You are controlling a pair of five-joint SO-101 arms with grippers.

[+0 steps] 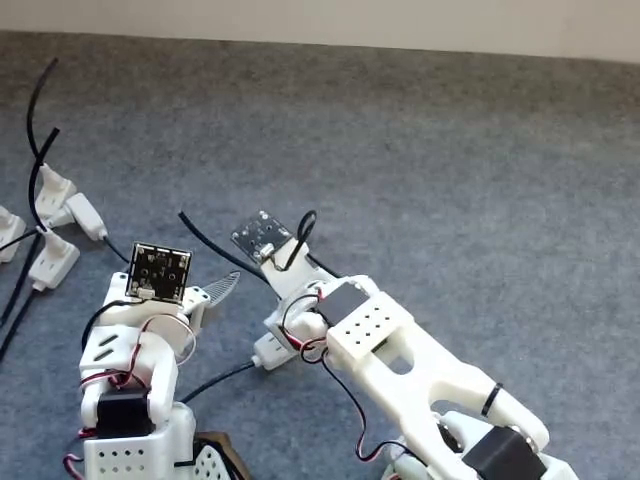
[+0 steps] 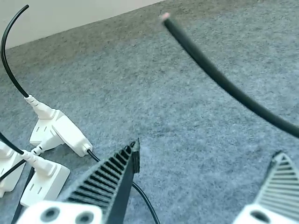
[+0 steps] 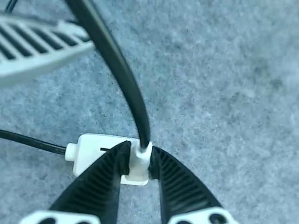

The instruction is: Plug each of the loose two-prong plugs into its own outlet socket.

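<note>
- Right gripper [image 3: 140, 150] is clamped tight on the plug [image 3: 135, 175], one finger on each side of its neck where the cord [image 3: 117, 65] leaves, a hold that lets it steer and press the plug
- Plug sits against the end of the socket [image 3: 91, 151], which lies flat on the carpet [image 3: 233, 93] between the two arms, towards the edge where they stand; the fingers hide whether the prongs are fully home
- Cord climbs steeply away from the plug, so it stays out of the socket's way
- Left gripper [image 2: 207, 148] hangs spread wide with nothing in it, near the socket; I judge it is placed there to steady the socket if the push makes it slide
- Other sockets [image 1: 52, 262] lie near the carpet's left edge with plugs in them, well apart from the work, so this pair looks like the one left to finish
</note>
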